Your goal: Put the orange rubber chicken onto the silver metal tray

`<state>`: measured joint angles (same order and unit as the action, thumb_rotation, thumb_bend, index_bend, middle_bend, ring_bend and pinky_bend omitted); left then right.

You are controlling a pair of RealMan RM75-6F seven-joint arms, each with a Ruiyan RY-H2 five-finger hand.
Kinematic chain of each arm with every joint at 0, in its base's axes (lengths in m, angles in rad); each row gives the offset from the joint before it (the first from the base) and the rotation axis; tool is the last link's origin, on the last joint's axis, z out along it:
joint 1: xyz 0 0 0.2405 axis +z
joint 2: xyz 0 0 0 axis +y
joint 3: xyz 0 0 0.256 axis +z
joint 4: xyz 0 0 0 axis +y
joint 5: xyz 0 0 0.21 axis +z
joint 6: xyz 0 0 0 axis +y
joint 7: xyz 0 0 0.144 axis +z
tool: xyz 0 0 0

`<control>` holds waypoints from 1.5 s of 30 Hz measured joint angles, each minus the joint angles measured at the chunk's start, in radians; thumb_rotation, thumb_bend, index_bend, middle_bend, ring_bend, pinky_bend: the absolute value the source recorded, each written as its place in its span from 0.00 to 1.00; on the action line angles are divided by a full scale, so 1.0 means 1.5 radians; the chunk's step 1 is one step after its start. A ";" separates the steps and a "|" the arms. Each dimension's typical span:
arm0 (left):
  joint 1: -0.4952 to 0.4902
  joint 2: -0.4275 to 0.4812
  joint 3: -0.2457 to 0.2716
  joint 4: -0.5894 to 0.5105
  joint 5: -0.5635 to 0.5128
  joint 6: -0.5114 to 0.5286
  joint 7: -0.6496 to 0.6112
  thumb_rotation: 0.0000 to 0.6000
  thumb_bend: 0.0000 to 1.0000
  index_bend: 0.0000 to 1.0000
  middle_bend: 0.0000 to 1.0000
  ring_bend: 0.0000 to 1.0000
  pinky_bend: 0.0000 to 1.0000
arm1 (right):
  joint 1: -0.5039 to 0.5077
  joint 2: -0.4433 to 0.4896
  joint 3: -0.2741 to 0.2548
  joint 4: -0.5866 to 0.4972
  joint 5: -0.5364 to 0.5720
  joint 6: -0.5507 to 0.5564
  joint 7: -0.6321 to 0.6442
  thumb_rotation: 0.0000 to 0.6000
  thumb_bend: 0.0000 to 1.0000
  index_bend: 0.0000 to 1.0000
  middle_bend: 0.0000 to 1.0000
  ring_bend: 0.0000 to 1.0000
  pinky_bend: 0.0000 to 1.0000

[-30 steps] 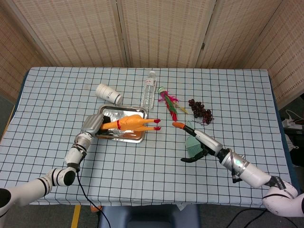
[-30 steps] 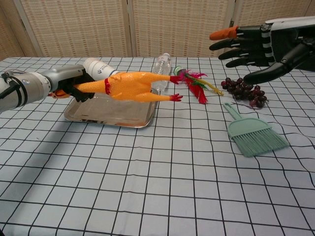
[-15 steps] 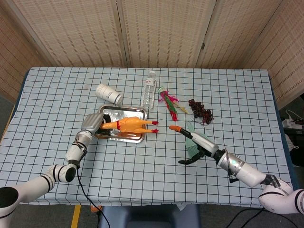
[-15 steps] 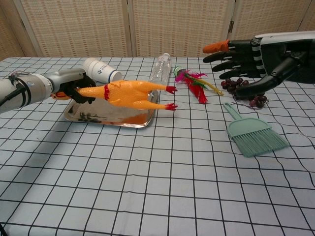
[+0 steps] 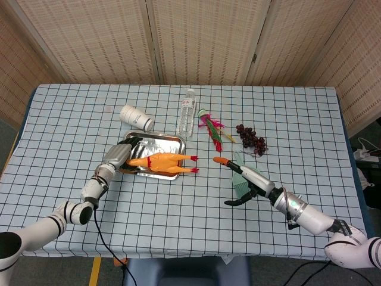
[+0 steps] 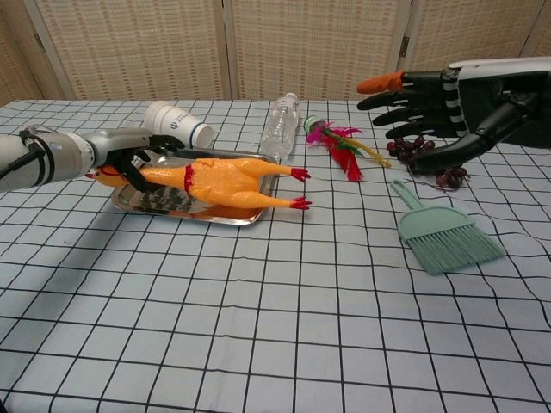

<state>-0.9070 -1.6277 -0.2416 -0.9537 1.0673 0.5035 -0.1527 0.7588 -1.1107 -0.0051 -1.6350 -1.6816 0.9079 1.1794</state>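
Observation:
The orange rubber chicken [image 5: 162, 161] [image 6: 222, 179] lies lengthwise along the near side of the silver metal tray [image 5: 162, 141] [image 6: 153, 205]. Its red feet stick out past the tray's right edge. My left hand [image 5: 118, 155] [image 6: 127, 163] is open around the chicken at its head and neck, at the tray's left end. My right hand [image 5: 246, 182] [image 6: 441, 93] hovers far to the right with its fingers spread and nothing in it, above a green brush.
A white jar [image 5: 136, 117] lies behind the tray, and a clear water bottle [image 5: 186, 113] lies at the tray's far right corner. A feather toy [image 5: 211, 128], dark grapes [image 5: 250, 137] and the green hand brush [image 6: 448, 234] are on the right half of the table.
The chicken has come down from above the tray and now rests on it, released from my left hand. My right hand has barely moved.

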 measured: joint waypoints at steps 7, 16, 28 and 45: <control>-0.032 0.057 -0.032 -0.037 -0.047 -0.137 -0.066 1.00 0.36 0.00 0.00 0.00 0.01 | 0.000 0.000 -0.012 0.006 -0.004 0.013 0.015 1.00 0.12 0.00 0.00 0.00 0.00; -0.071 0.102 -0.046 -0.051 -0.056 -0.245 -0.102 1.00 0.33 0.00 0.00 0.00 0.00 | -0.004 0.012 -0.021 0.002 -0.007 0.037 0.025 1.00 0.12 0.00 0.00 0.00 0.00; -0.051 0.117 -0.064 -0.091 -0.032 -0.169 -0.121 1.00 0.33 0.00 0.00 0.00 0.00 | -0.005 0.028 -0.027 -0.020 -0.005 0.047 0.012 1.00 0.12 0.00 0.00 0.00 0.00; 0.174 0.299 -0.010 -0.419 0.166 0.209 -0.089 1.00 0.34 0.00 0.00 0.00 0.00 | -0.068 0.050 -0.043 -0.090 0.001 0.100 -0.289 1.00 0.12 0.00 0.00 0.00 0.00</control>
<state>-0.6457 -1.1789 -0.2564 -1.5827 1.3161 0.8162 -0.2862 0.6568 -1.0351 -0.0699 -1.7700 -1.6797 1.0572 0.7463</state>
